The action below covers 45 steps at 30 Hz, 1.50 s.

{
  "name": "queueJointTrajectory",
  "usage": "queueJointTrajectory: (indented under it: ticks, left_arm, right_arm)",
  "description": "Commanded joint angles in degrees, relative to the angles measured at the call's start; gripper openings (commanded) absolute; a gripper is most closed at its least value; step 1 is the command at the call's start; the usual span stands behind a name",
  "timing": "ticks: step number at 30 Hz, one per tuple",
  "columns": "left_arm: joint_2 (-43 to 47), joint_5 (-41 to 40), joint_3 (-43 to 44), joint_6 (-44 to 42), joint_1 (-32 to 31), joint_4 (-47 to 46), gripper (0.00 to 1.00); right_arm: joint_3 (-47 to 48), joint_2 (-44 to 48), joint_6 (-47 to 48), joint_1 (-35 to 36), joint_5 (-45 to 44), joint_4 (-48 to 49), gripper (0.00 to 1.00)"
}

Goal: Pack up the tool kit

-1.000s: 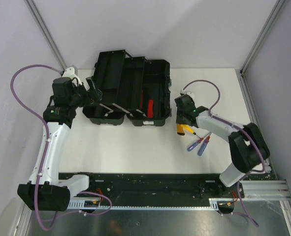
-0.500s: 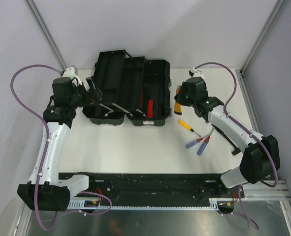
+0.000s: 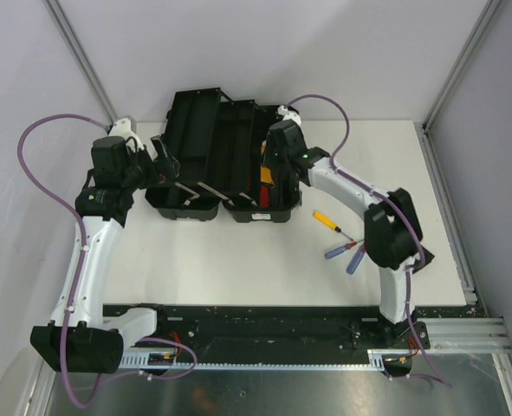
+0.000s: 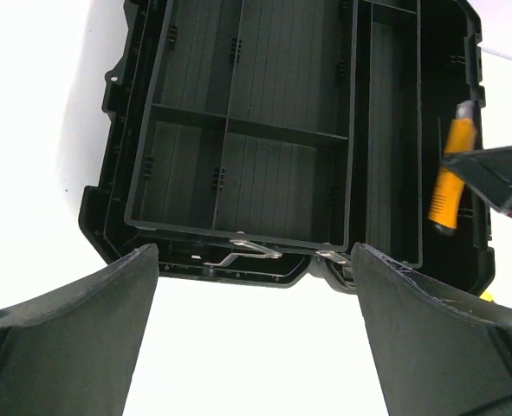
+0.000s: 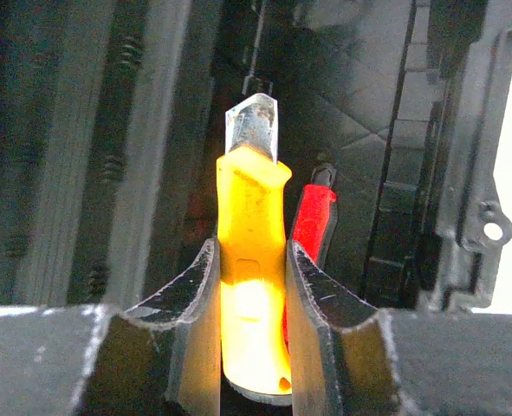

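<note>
Three small screwdrivers lie loose on the white worktop (image 3: 238,260) to the right of the toolbox (image 3: 277,130): a yellow-handled screwdriver (image 3: 324,219), then, nearer, a blue-handled screwdriver (image 3: 335,252) and a second blue-handled screwdriver (image 3: 356,259) side by side. All three lie well apart from both hands.

The toolbox is black plastic and sits open at the far middle of the worktop, its divided tray (image 4: 238,130) swung out to the left on metal arms. The right arm reaches across the box's right rim. The right hand (image 5: 251,251) is clamped on a chunky yellow-handled tool (image 5: 251,208) with a pale tip, held over the deep right compartment — a red-handled tool (image 5: 316,217) lies just beside it in the box.

The left hand (image 4: 254,256) hangs near the box's left end, fingers spread wide with nothing between them.
</note>
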State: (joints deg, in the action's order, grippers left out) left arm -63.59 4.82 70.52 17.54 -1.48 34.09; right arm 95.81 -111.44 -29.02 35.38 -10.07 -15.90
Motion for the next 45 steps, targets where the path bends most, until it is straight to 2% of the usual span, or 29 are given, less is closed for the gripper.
queueJointTrajectory:
  ticks: [1, 10, 16, 21, 24, 30, 38, 45]
  left_arm:
    - [1.3, 0.7, 2.8, -0.2, -0.2, -0.4, 0.97]
    - [1.2, 0.7, 3.3, -0.2, -0.2, -0.4, 0.97]
    - [1.5, 0.6, 3.5, -0.1, -0.2, -0.3, 0.97]
    - [1.6, 0.6, 3.5, -0.2, -0.2, -0.3, 0.97]
    - [1.6, 0.5, 3.6, -0.2, -0.1, -0.3, 0.97]
    - [1.6, 0.4, 3.5, -0.2, -0.2, -0.2, 0.97]
    - [1.9, 1.1, 4.0, -0.2, -0.2, -0.2, 0.97]
    - [1.3, 5.6, 4.5, -0.7, -0.6, -0.3, 0.96]
  right_arm:
    - [7.7, -7.7, -1.6, 0.4, -2.9, -2.1, 0.06]
    - [17.8, -19.3, -1.5, 1.3, -8.6, -8.3, 0.08]
    - [20.0, -22.4, -2.5, 1.3, -9.9, -9.8, 0.15]
    - [20.0, -23.2, -3.0, 1.3, -10.1, -10.0, 0.15]
    - [19.7, -23.1, -3.0, 1.3, -10.1, -10.0, 0.18]
    - [19.5, -22.5, -3.3, 1.3, -10.6, -10.8, 0.39]
    - [19.8, -18.5, -5.0, 0.0, -9.0, -11.2, 0.53]
    - [17.4, -10.4, -4.7, -1.3, -8.1, -11.5, 0.55]
